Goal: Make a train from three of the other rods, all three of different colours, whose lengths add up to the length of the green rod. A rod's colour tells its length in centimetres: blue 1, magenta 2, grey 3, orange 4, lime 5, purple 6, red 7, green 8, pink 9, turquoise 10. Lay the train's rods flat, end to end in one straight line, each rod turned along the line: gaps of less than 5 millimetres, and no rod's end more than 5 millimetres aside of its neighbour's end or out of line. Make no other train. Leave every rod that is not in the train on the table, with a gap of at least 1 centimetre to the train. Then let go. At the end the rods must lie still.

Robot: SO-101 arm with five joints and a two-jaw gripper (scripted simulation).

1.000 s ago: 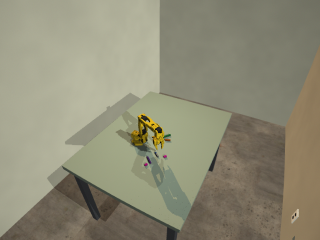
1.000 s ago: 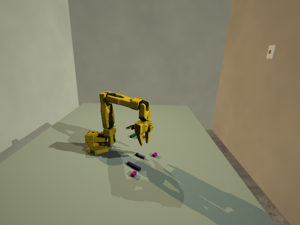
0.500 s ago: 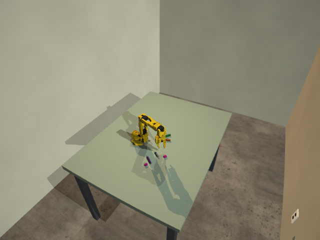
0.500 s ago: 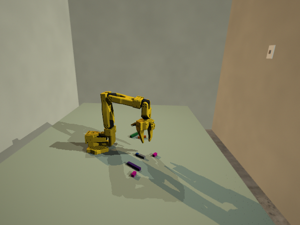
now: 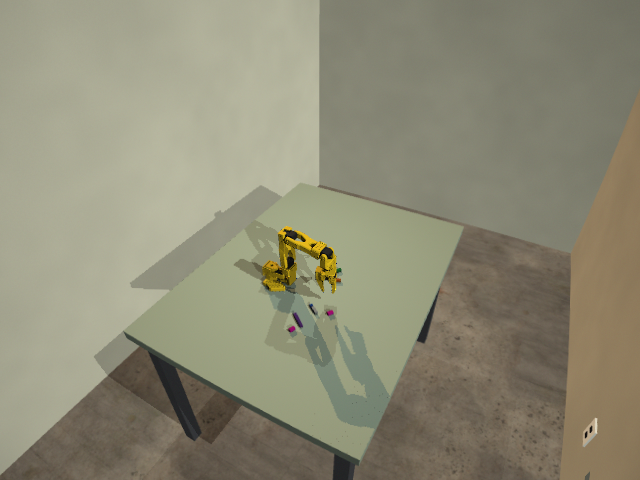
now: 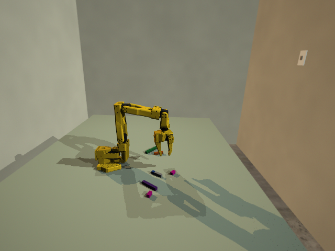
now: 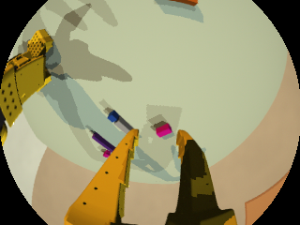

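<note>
My gripper (image 6: 164, 153) hangs above the table, fingers slightly apart with nothing between them; it also shows in the wrist view (image 7: 157, 138). A blue rod (image 6: 153, 171) lies end to end with a grey rod (image 6: 157, 174). A magenta rod (image 6: 172, 172) lies apart to their right, and in the wrist view (image 7: 164, 129) it is just beyond my fingertips.
A purple rod (image 6: 149, 185) and a second magenta rod (image 6: 148, 193) lie nearer the front. The arm's base (image 6: 108, 159) stands to the left of the rods. The table's right edge is well off to the right.
</note>
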